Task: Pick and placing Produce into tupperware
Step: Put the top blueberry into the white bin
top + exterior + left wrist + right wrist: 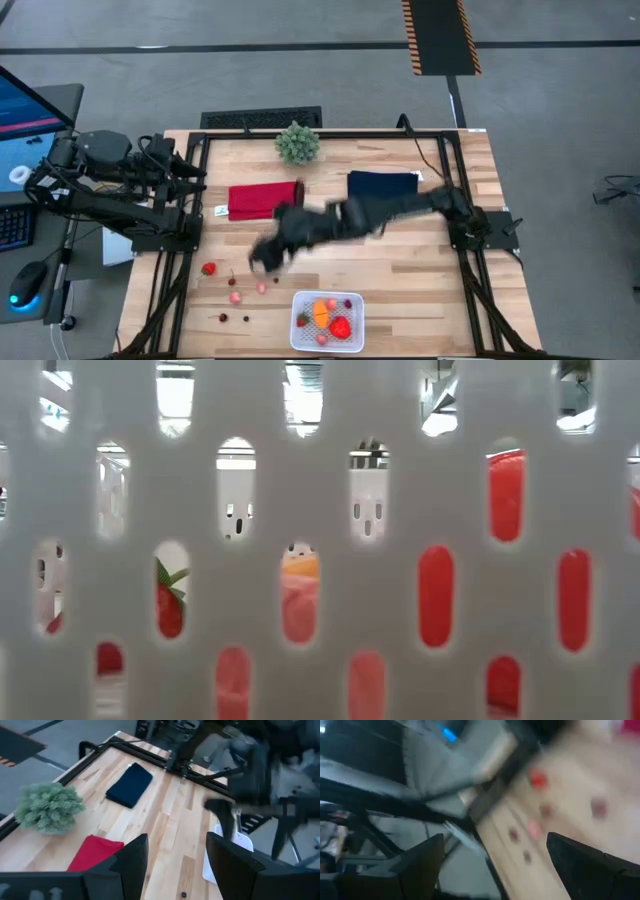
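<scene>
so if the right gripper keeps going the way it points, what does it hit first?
Probably the black frame rail at the table's left edge, beyond the loose fruits: the pink piece and dark cherries lie ahead of the open right gripper. Blur leaves depth unclear.

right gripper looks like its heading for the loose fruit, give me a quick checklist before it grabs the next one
1. Right gripper open and empty: ok, fingers spread wide in its wrist view with nothing between them.
2. Fruit left to pick: ok, a strawberry, pinkish pieces and dark cherries lie loose on the table.
3. Gripper lined up over one piece: cannot tell, the arm is blurred.
4. Tupperware ready: ok, it sits at the table's near edge with an orange piece and a red piece inside, and room left.
5. Left gripper out of the way: ok, parked at the table's left side.
</scene>
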`<state>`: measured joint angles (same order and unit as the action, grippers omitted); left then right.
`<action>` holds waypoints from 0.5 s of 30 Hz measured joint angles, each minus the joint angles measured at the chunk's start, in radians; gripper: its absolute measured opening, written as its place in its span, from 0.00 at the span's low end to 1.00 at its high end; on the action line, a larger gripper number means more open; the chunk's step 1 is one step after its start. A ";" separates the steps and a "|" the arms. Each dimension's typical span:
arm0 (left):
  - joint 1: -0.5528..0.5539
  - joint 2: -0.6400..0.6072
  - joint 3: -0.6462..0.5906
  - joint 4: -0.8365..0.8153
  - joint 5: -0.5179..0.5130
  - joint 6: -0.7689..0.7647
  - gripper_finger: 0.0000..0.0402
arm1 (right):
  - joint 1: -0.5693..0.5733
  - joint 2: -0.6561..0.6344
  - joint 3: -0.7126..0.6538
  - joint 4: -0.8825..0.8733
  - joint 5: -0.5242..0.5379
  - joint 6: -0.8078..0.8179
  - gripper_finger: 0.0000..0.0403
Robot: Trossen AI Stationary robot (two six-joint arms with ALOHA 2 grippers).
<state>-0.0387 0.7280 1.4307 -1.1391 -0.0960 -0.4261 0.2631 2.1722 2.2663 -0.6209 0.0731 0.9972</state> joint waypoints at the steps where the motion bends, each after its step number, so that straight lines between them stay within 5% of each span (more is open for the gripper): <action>1: 0.000 0.000 0.000 0.001 0.012 0.010 0.47 | -0.027 -0.016 0.004 -0.002 0.002 0.011 0.93; 3: 0.000 0.000 0.000 0.002 0.035 0.016 0.47 | -0.077 -0.057 -0.003 -0.034 0.006 0.046 0.93; 5: 0.000 0.000 0.000 0.002 0.056 0.013 0.47 | -0.111 -0.071 0.001 0.091 -0.012 -0.132 0.93; 15: 0.000 0.005 0.000 0.002 0.056 -0.014 0.47 | -0.272 -0.228 -0.002 0.087 -0.074 -0.707 0.93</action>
<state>-0.0388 0.7334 1.4307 -1.1374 -0.0398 -0.4399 -0.0090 1.9443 2.2646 -0.5338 -0.0006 0.2906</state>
